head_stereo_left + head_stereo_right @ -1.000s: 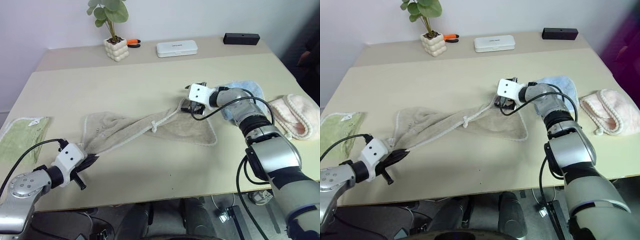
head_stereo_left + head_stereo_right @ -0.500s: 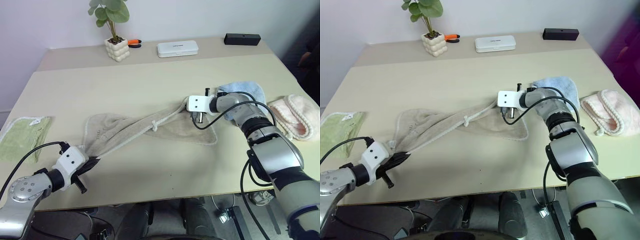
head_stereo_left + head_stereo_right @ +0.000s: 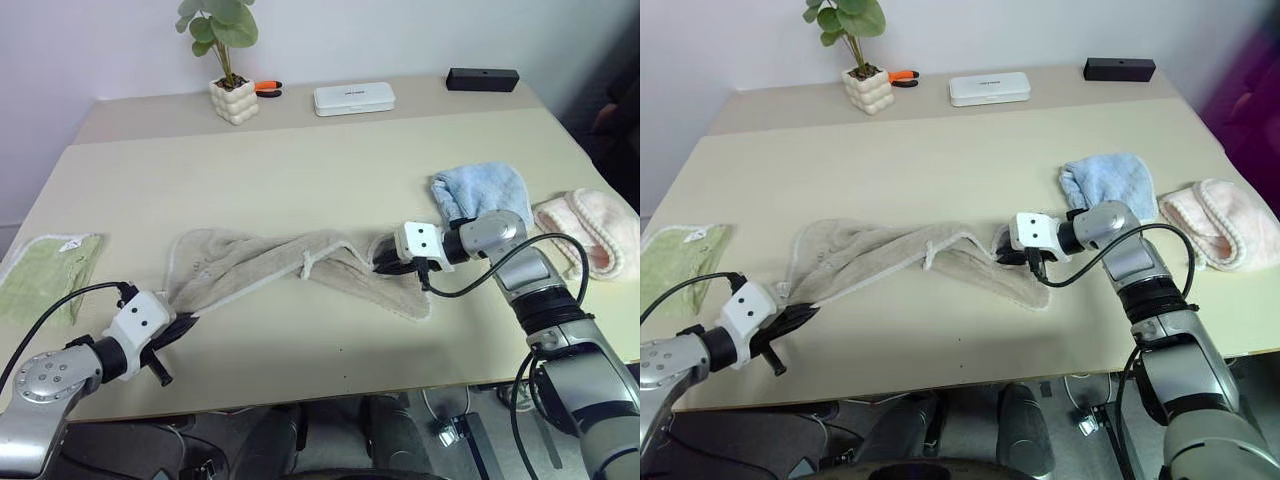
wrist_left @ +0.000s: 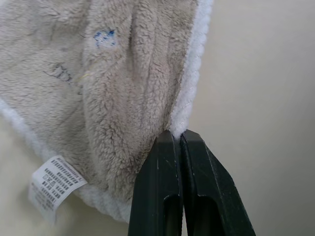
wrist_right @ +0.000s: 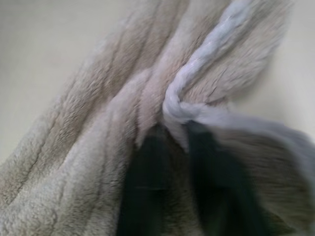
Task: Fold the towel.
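Towel [image 3: 260,262] long axis left-right, bunched | left hand [image 4: 178,140] clenched on its corner; right hand [image 3: 383,257] grasping other end

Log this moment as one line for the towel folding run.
left gripper: shut on towel edge | right gripper: pinching towel fold | towel: bunched, unfolded

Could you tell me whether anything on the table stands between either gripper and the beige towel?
Nothing visible does. The left gripper is shut on an edge of the towel, and the right gripper is already on its bunched right part. The blue cloth lies apart, beyond the right arm.
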You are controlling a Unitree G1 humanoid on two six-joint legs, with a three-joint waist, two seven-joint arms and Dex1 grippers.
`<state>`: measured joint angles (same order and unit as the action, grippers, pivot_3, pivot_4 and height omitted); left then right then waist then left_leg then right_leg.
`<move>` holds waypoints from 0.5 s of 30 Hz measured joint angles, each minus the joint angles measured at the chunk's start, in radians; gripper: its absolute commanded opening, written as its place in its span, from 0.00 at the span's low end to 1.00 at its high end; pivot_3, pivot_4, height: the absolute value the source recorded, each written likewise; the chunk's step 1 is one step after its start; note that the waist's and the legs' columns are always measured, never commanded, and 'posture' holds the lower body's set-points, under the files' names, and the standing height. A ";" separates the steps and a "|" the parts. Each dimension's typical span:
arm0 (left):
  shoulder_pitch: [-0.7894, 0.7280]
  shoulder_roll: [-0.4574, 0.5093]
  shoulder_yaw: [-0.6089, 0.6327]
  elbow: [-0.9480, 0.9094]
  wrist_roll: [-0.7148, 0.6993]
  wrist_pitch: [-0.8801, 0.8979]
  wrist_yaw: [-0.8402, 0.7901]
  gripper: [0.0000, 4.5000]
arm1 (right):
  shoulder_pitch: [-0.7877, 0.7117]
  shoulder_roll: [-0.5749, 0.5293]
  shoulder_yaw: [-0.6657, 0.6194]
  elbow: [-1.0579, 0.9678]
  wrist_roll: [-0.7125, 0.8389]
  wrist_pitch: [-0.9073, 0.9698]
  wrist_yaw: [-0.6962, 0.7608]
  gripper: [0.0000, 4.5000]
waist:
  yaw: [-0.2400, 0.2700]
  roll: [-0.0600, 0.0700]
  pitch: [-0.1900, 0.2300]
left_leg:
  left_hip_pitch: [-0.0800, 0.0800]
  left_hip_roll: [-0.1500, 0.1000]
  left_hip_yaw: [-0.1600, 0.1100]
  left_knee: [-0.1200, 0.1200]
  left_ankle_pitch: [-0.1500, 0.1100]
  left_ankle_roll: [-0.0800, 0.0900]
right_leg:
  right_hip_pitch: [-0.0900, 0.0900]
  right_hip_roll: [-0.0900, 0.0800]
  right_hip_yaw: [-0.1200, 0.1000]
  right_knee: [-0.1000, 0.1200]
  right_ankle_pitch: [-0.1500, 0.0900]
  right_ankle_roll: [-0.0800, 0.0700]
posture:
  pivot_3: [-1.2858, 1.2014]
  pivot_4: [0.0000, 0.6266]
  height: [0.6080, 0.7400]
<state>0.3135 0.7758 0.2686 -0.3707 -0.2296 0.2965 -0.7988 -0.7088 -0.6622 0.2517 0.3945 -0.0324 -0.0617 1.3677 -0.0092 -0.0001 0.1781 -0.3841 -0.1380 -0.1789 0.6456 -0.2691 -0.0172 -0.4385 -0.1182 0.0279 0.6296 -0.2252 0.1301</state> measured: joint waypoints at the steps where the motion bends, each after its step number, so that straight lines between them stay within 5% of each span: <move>1: -0.003 0.000 -0.001 0.003 0.000 0.000 -0.002 0.00 | 0.000 -0.010 -0.001 -0.016 0.003 0.012 0.000 0.64 | 0.000 0.000 0.000 | 0.000 0.000 0.000 0.000 0.000 0.000 | 0.000 0.000 0.000 0.000 0.000 0.000 | 0.52 0.24 1.00; 3: -0.008 0.001 -0.001 0.005 0.001 0.001 -0.004 0.00 | 0.001 -0.031 -0.003 -0.039 0.006 0.017 -0.007 0.87 | -0.001 0.000 0.000 | 0.000 0.000 0.000 0.000 0.000 0.000 | 0.000 0.000 0.000 0.000 0.000 0.000 | 0.52 0.24 1.00; 8: -0.014 0.001 -0.005 0.006 0.003 0.001 -0.006 0.00 | -0.037 -0.038 -0.034 -0.017 0.031 0.032 -0.030 0.87 | -0.005 0.000 0.000 | 0.000 0.000 0.001 0.000 0.000 0.000 | 0.000 0.000 0.000 0.000 0.000 0.000 | 0.52 0.24 1.00; 15: -0.024 0.003 -0.023 0.011 0.004 0.002 -0.006 0.00 | -0.235 0.004 -0.019 0.264 -0.016 -0.086 -0.093 0.87 | -0.005 0.000 0.000 | 0.000 0.000 0.002 0.000 0.000 0.000 | 0.000 0.000 0.000 0.000 0.000 0.000 | 0.52 0.24 1.00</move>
<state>0.2891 0.7788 0.2456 -0.3594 -0.2256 0.2982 -0.8045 -0.9437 -0.6581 0.2326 0.6586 -0.0482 -0.1473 1.2744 -0.0140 -0.0002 0.1782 -0.3840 -0.1376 -0.1771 0.6455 -0.2692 -0.0172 -0.4390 -0.1182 0.0280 0.6296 -0.2251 0.1301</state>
